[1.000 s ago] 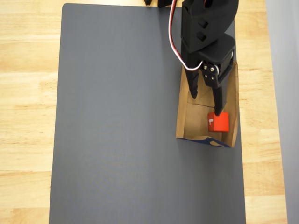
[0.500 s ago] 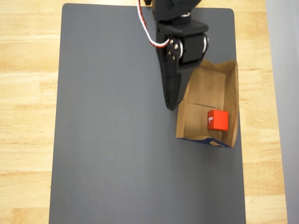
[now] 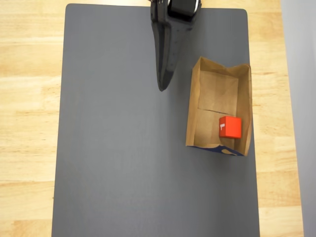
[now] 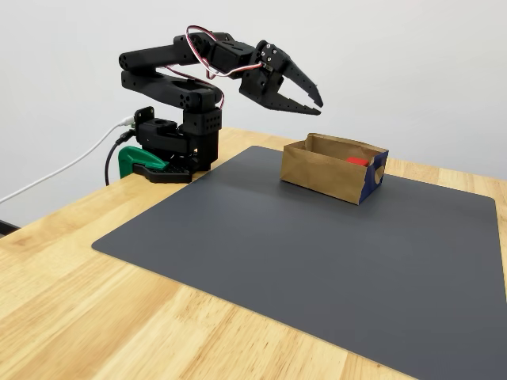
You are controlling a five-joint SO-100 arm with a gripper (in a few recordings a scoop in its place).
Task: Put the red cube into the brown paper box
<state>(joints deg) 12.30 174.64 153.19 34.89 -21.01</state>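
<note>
Red cube lies inside the brown paper box, at its near end by the blue-printed rim. Box sits on the grey mat atop the bench. Tool hangs empty, fingers narrowly parted, at ten o'clock from the box.

Black five-joint robot arm folded back on itself above its base, red and white wires looping over the wrist; its black two-finger gripper raised in air, jaws slightly parted, holding nothing.
</note>
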